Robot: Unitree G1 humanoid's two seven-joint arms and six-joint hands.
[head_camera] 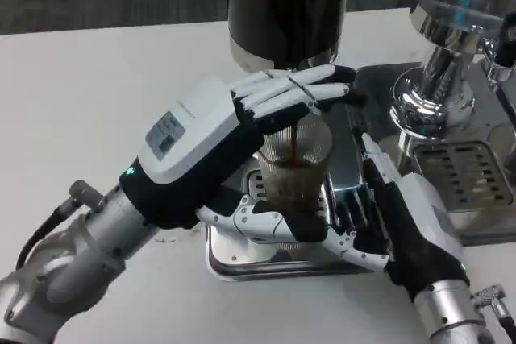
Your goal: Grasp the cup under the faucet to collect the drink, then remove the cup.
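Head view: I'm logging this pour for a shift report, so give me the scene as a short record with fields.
cup: clear cup, part full of dark drink, on the metal drip tray
stream: thin dark stream falling into the cup
dispenser: dark drink tank above the cup
left hand: left hand reaches across above the cup at the tap
right hand: right hand is open beside the cup
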